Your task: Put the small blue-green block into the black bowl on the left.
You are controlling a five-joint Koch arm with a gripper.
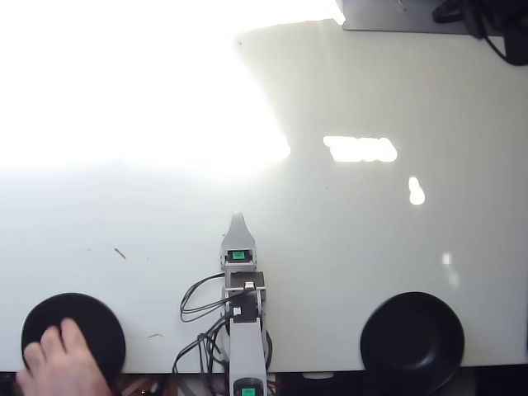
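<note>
My gripper (238, 219) points up the overhead view from the arm at the bottom middle. It shows as a single narrow white tip, so I cannot tell if it is open or shut, and nothing shows in it. A small green square (238, 255) sits on the gripper's body, and a like one (247, 385) sits at the arm's base; both look like parts of the arm. No loose blue-green block shows on the table. A black bowl (87, 318) stands at the bottom left, far from the gripper.
A human hand (58, 359) rests on the left bowl, covering its lower left part. A second black bowl (412, 342) stands at the bottom right. Strong glare (124, 82) washes out the top left of the table. Black cables (202, 301) loop beside the arm.
</note>
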